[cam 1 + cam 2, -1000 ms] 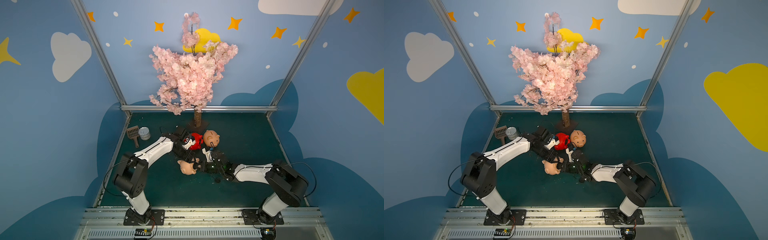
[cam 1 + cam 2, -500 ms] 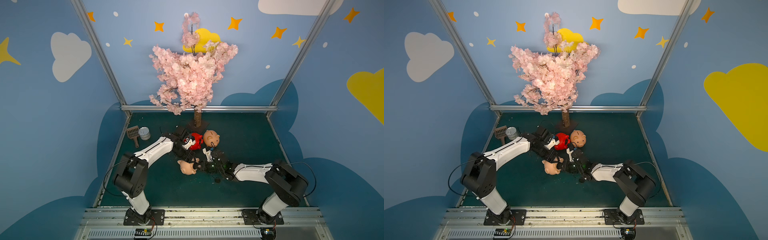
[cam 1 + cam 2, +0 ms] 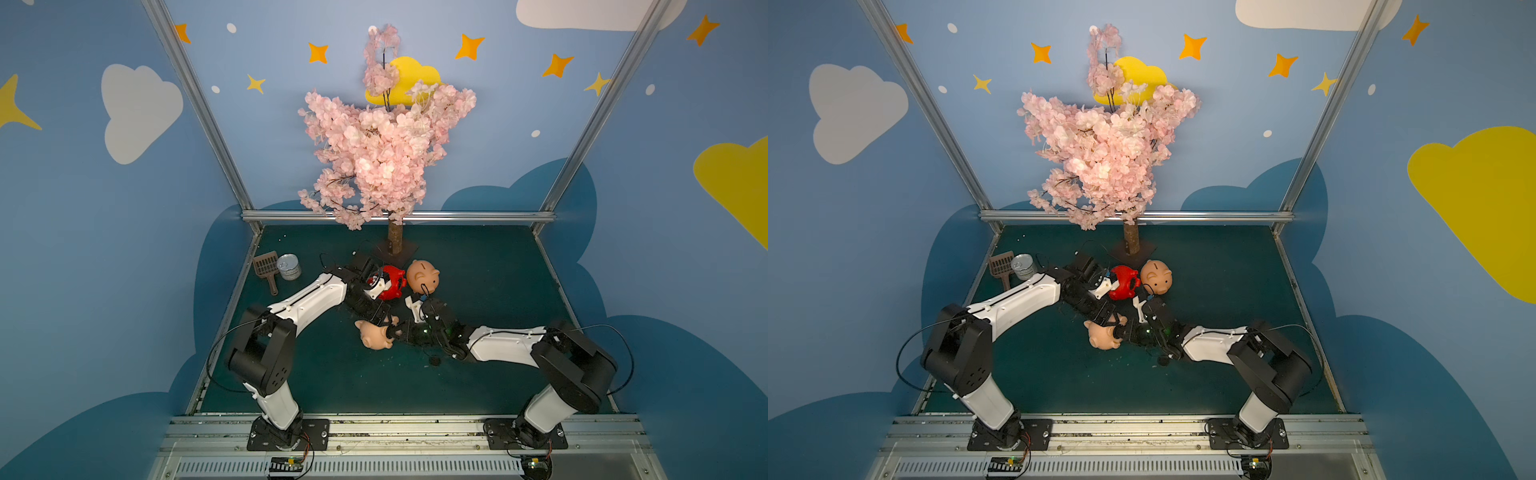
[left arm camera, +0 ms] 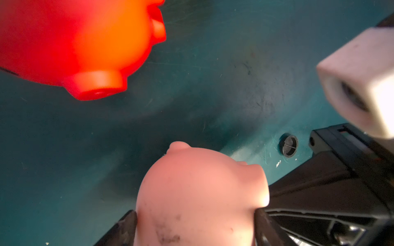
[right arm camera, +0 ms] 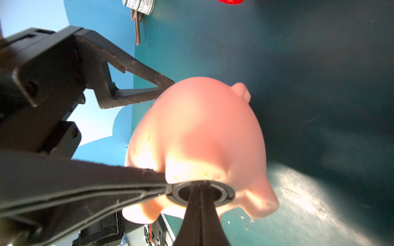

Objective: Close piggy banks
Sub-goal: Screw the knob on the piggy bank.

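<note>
In the centre of a top view the left pincer (image 4: 194, 214) grips the near peach pig (image 3: 372, 337), while the closed right pincer (image 5: 200, 188) presses at its belly stopper (image 5: 227, 196). The red pig (image 3: 390, 283) and far peach pig (image 3: 423, 276) look pending; a spare stopper (image 4: 288, 146) lies loose.

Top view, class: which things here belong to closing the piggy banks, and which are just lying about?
For the job: near peach pig, red pig, far peach pig, loose black plug.
Lying about: tin can, brown scoop, blossom tree.
</note>
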Tool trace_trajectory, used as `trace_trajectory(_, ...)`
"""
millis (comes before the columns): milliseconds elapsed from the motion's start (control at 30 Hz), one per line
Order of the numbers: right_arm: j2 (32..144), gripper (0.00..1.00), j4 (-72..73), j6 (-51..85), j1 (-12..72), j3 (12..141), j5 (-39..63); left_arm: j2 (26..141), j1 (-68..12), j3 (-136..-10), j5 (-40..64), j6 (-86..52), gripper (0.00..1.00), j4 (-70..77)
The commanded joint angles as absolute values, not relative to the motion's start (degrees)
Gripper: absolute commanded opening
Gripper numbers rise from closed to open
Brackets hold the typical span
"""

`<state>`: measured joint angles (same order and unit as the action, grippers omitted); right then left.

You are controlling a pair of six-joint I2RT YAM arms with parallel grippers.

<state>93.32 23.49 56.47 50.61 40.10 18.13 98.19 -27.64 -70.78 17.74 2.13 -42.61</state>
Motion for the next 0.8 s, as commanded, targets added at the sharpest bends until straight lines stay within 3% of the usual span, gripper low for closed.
trace_trajectory(0,93.41,0.05,21.61,54.62,51.28,42.24,18.02,98.6,-28.87,-68.82,17.0,2.55,0.86,-46.49)
trace_trajectory(300,88.19,0.18,12.53,48.18,51.09,43.54,16.73,97.59,-28.86,-69.17,15.48,2.29,0.92,-46.59)
trace_trajectory(767,74.77,0.12,-0.65,39.87,48.46,42.53,16.01,96.9,-29.87,-71.01,11.76,3.52,0.99,-50.24)
